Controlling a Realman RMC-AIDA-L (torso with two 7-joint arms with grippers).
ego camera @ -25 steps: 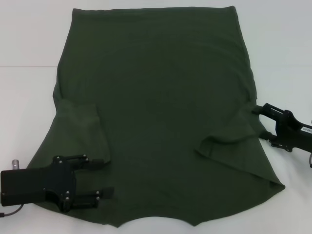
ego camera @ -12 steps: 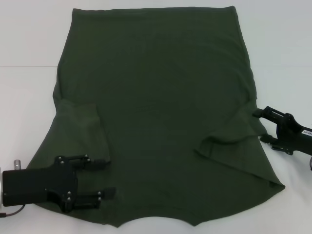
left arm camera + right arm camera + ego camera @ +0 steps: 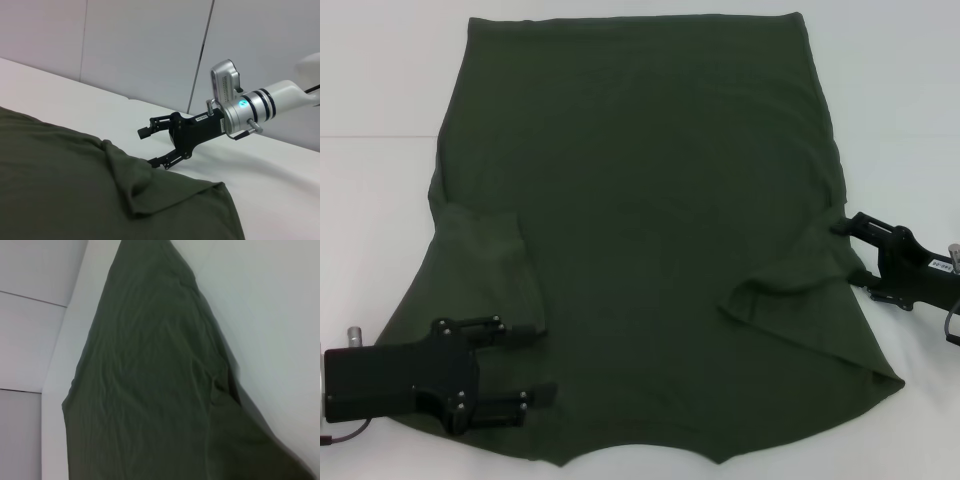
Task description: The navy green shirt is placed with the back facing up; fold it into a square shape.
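Two hands sit at the shirt's near left part and right edge, and neither one's own wrist view shows its fingers. The navy green shirt (image 3: pixel 640 230) lies spread flat on the white bench (image 3: pixel 380 200), dark olive and plain, both sleeves folded inward over the body; its near edge is fully visible in the head view. The left hand (image 3: pixel 525 363) rests over the near left sleeve area with its fingers apart, nothing between them. The right hand (image 3: pixel 850 250), seen also in the left wrist view (image 3: pixel 150 147), stands open at the shirt's right edge, one finger low against the fabric; whether it touches is unclear. Bare bench lies to both sides.
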